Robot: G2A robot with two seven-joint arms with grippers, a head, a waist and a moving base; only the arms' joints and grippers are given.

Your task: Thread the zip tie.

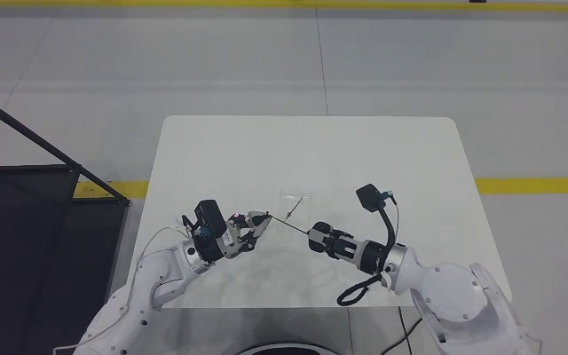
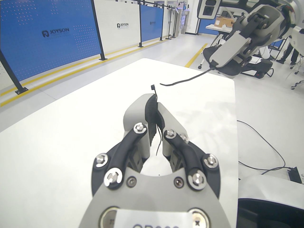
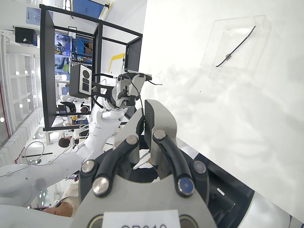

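Though nearby, clear tray [image 3: 218, 39], spare tie [image 3: 228, 56]

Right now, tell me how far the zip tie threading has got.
Done: the left fingers clamp the zip tie below its head; the right fingers hold the tail. In hand: the tail tip sits beside the head, a gap between. Remaining: push it through the head.

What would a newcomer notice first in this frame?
Two claws face each other nearly tip to tip above the white table. The left claw is shut on a black zip tie whose head stands clear of its tips, and the right claw aims a black tail at that head, not yet through. Just past them on the table, a clear tray holds a spare tie.
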